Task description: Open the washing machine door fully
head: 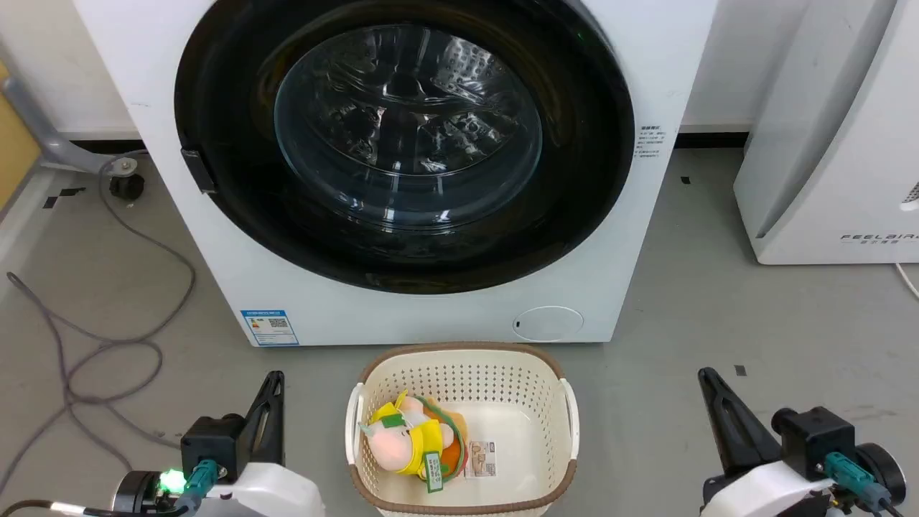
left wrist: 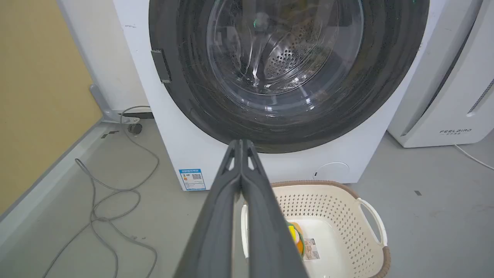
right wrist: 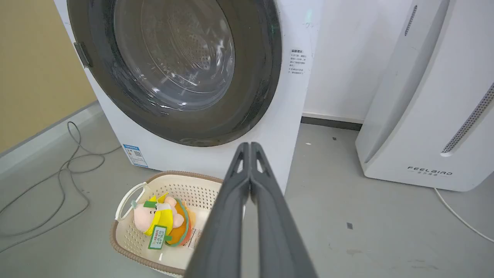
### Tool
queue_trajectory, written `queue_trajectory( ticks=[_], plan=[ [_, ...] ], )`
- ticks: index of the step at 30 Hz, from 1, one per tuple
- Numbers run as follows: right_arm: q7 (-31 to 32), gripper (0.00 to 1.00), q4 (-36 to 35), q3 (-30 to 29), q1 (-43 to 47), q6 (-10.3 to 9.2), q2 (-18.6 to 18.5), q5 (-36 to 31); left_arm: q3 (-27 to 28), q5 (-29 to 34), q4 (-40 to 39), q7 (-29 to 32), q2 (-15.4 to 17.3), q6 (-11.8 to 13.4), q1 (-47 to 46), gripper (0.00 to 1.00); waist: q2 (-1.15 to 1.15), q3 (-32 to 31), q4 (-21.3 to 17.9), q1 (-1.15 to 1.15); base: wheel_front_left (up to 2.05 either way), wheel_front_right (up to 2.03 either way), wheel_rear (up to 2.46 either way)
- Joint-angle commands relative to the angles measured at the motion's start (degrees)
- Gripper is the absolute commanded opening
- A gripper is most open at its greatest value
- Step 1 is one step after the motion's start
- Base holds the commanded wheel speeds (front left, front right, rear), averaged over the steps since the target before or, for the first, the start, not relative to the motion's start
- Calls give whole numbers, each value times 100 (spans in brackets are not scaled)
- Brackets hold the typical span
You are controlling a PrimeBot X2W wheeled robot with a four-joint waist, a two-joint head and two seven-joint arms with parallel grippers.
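The washing machine [head: 215, 287] stands at the floor's far edge, its door [head: 406, 136] shut flush against the front. A white appliance [head: 826, 143] stands near its right side, and a door swung wide that way might strike it. The floor to the left is barer, apart from a loose cable [head: 108, 345]. The basket [head: 463, 350] sits just before the machine's bottom edge and could snag a low reach. The left pincer [head: 276, 380] and right pincer [head: 707, 377] are clenched, empty and well apart from the door, whose glossy rim may slip.
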Motion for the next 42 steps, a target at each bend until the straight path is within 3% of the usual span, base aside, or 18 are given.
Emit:
queue_trajectory(
  ticks=[1, 11, 12, 26, 27, 28, 42],
  plan=[
    [17, 0, -45, -13, -99, 4, 1, -37, 25, 70, -66, 31, -26, 8, -76, 0, 0, -2, 2, 0, 0, 0, 0],
    [98, 0, -91, -26, -138, 4, 1, -102, 58, 170, -190, 144, -79, 8, -94, 0, 0, -10, 11, 0, 0, 0, 0],
    [83, 100, -44, -13, -42, 0, -1, -40, 22, 101, -153, 136, -44, -2, -3, 100, 0, -10, 10, 0, 0, 0, 0],
    [-40, 100, -8, 2, -10, 0, -1, 56, -26, 31, -110, 21, -50, -42, -52, 100, 0, -10, -4, 0, 0, 0, 0],
    [-51, 65, -8, 3, -5, 0, -1, 64, -27, 24, -113, 11, -51, -45, -54, 100, 0, -11, -5, 0, 0, 0, 0],
    [-62, 0, -8, 4, -2, 0, -1, 74, -29, 17, -116, 0, -52, -48, -56, 100, 0, -11, -7, 0, 0, 0, 0],
    [-215, 0, -8, 22, 0, 1, -1, 318, -58, -109, -189, -150, -65, -65, -102, 100, 0, -12, 2, 0, 0, 0, 0]
  ],
)
